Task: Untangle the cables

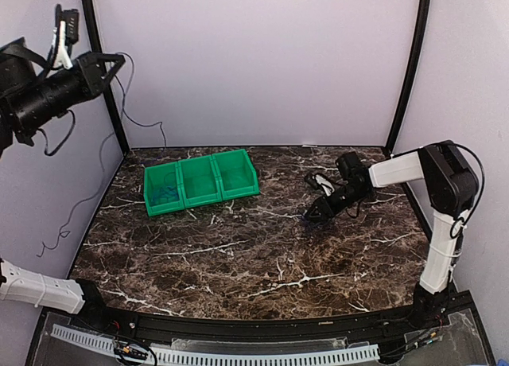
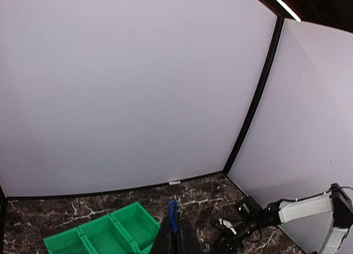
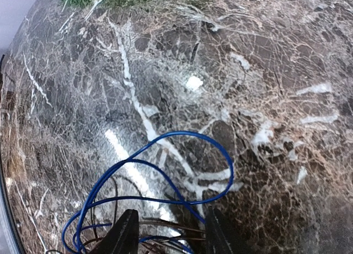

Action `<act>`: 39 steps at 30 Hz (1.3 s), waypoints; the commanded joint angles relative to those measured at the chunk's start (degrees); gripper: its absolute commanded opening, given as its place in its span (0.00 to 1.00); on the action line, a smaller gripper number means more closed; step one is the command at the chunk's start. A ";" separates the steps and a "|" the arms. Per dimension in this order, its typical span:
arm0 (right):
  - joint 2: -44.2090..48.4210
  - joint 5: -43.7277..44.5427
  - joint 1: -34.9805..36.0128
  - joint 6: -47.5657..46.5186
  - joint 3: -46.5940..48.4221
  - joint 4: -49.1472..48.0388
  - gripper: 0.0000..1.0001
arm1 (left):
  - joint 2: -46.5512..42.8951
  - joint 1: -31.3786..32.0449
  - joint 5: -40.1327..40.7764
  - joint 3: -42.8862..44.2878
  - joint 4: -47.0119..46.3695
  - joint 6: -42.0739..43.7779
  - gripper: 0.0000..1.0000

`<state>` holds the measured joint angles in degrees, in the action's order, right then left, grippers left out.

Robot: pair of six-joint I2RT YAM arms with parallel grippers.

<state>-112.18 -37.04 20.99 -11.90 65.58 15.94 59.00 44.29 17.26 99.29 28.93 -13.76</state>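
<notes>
In the right wrist view, loops of the blue cable [image 3: 188, 133] lie on the marble table [image 3: 276, 72]. Thin dark strands of the black cable [image 3: 169, 225] run among them. My right gripper [image 3: 171, 212] is low over this bunch and open, with strands of both cables passing between its fingers. The top view shows it [image 1: 312, 216] at the right of the table. My left gripper [image 1: 119, 60] is raised high at the far left, with a thin strand [image 1: 130, 111] hanging from it. Its fingers [image 2: 175, 218] are shut on a short loop of blue cable [image 2: 172, 209].
A green three-compartment bin [image 1: 199, 181] stands at the back left of the table, with a bluish patch in its left compartment [image 1: 165, 193]. Pale walls with black corner posts [image 1: 407, 72] enclose the table. The right arm [image 1: 441, 223] rises along the right edge.
</notes>
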 commanded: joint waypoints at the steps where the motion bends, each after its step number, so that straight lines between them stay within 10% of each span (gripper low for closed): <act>1: 6.17 5.13 -0.16 -2.81 2.32 5.76 0.46 | -2.68 -0.11 -3.17 -8.69 -0.49 -3.67 0.00; 8: 18.77 14.73 -0.17 -8.52 8.16 10.28 0.67 | -13.21 -0.11 -1.22 -34.25 -5.62 -8.43 0.00; 15: 25.41 9.67 -0.16 -8.31 6.93 12.31 0.75 | -13.83 -0.15 -1.99 -41.02 -7.64 -9.13 0.00; 22: 32.46 16.38 -1.07 -5.70 -3.01 3.10 0.78 | -7.48 -0.09 -5.58 -38.25 -10.88 -7.15 0.00; 39: 33.36 2.37 -4.43 -7.91 -11.26 -0.58 0.81 | 9.36 -0.13 -4.65 -13.36 -11.02 0.35 0.00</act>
<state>-78.11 -31.94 16.84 -19.42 54.57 17.82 65.47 44.29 13.32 81.38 20.16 -14.98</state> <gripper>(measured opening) 0.806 0.008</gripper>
